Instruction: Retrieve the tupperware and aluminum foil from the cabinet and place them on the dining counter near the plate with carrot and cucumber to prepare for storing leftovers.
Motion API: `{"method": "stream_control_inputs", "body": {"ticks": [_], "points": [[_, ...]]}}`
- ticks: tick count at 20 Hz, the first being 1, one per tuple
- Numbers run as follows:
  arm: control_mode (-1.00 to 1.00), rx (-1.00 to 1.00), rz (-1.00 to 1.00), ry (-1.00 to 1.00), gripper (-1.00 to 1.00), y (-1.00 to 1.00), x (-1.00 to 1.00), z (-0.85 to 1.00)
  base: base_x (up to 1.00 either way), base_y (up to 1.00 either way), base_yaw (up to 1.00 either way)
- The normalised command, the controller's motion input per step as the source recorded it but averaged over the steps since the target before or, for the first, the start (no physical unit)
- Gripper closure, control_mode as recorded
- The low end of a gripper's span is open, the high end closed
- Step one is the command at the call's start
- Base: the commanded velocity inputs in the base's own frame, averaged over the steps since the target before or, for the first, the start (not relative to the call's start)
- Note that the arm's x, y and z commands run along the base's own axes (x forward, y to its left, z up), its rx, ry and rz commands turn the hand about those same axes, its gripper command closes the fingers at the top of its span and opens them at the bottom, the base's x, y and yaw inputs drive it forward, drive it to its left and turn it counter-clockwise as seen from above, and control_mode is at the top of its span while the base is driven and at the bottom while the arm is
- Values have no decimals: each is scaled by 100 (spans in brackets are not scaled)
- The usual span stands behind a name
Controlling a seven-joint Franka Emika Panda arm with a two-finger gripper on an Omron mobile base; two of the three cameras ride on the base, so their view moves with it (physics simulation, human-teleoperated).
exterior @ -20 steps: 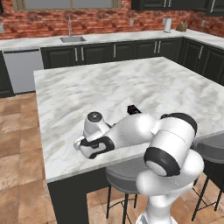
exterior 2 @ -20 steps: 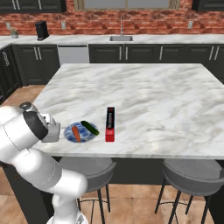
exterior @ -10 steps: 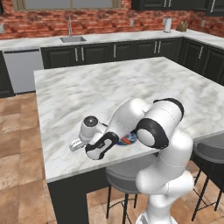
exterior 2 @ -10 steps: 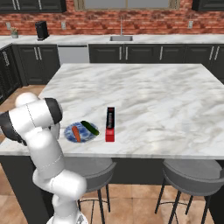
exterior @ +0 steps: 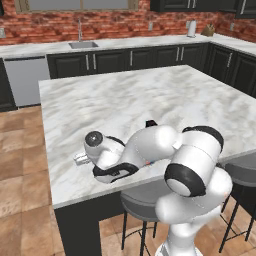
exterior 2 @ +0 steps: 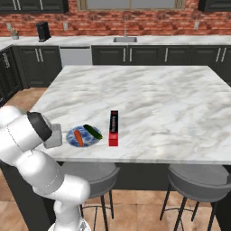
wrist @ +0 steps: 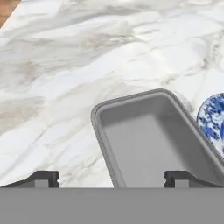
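On the dining counter [exterior 2: 149, 97], beside the plate [exterior 2: 72, 135], we see the tupperware [wrist: 153, 138] lying flat beneath our gripper [wrist: 111, 178], whose jaws stand spread and released. It looks light, stiff, slippery plastic; we would pinch its rim.

From my station, the far half of the counter [exterior 2: 180, 90] lies bare, free passage. Along the near edge, the tupperware [wrist: 153, 140], the plate [exterior 2: 81, 136] with carrot and cucumber [exterior 2: 92, 131], and the aluminum foil box [exterior 2: 113, 128] crowd close together.
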Motion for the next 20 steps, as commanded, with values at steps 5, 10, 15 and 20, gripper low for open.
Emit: {"method": "stream_control_inputs", "body": {"ticks": [5, 10, 15, 20], "points": [[-100, 0, -27, 0, -100, -22, 0, 100, 0, 0, 0], [-100, 0, -19, 0, -100, -52, -17, 94, 0, 0, 0], [-100, 15, -9, -7, -100, -100, -48, 45, 0, 0, 0], [-100, 36, -2, -17, -100, -100, -72, 12, 0, 0, 0]]}}
